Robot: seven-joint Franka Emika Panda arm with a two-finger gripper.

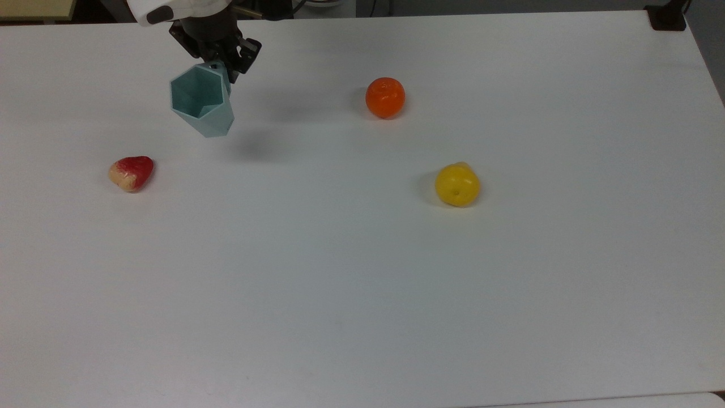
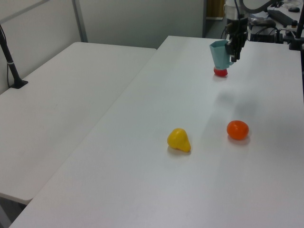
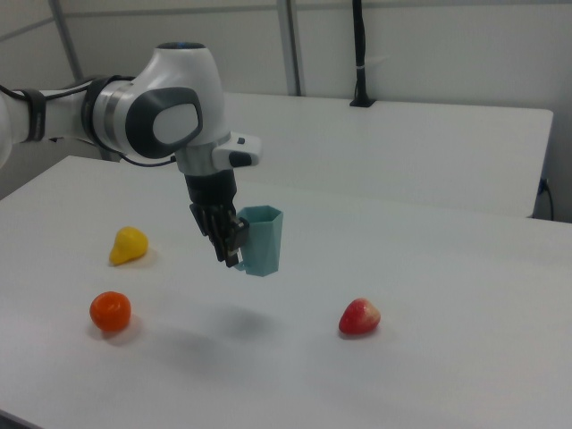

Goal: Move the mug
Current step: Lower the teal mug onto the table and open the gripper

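The pale teal faceted mug (image 1: 202,106) hangs in the air above the white table (image 1: 362,283), upright with its hexagonal mouth open to the top view. My gripper (image 1: 222,69) is shut on the mug's handle tab at its rim, at the top view's upper left. In the left view the mug (image 2: 219,54) hangs just above the red fruit, held by the gripper (image 2: 232,51). The right view shows the mug (image 3: 261,240) well above the table, with the gripper (image 3: 234,250) clamped on its left side.
A red strawberry-like fruit (image 1: 132,172) lies at the top view's left. An orange fruit (image 1: 385,97) and a yellow pear-like fruit (image 1: 457,184) lie to the right of the mug. A second white table (image 2: 61,95) stands at the left view's left.
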